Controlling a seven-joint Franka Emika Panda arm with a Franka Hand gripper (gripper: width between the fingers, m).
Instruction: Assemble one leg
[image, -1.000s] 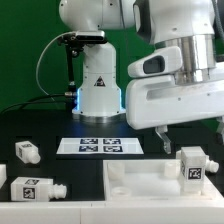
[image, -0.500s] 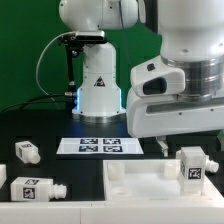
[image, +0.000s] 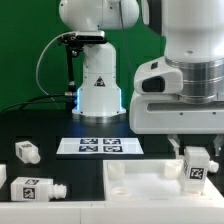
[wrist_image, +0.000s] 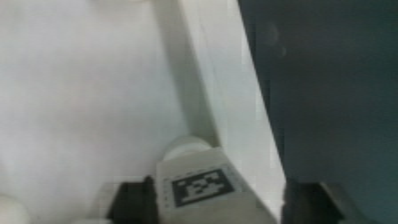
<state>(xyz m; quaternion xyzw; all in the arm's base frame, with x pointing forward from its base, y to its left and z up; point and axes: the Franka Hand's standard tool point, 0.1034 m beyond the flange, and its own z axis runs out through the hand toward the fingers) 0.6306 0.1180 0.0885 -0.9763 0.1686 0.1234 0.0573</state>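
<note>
A leg (image: 197, 167), a small white block with a black-and-white tag, stands on the large flat white slab (image: 145, 184) at the exterior view's right. My gripper (image: 194, 150) hangs right above it, open, with one finger on each side of the leg's top. In the wrist view the tagged leg (wrist_image: 201, 184) sits between the two dark fingertips (wrist_image: 135, 202) of my gripper (wrist_image: 217, 206), beside the slab's raised edge (wrist_image: 210, 80). I cannot tell whether the fingers touch it. Two more legs (image: 27, 152) (image: 32, 188) lie on the black table at the left.
The marker board (image: 100, 146) lies flat in the middle of the table. The arm's white base (image: 98, 90) stands behind it, with a black cable looping at its left. A green wall closes the back.
My gripper has turned above the leg on the slab. The leg has tilted a little; the other parts have not moved.
</note>
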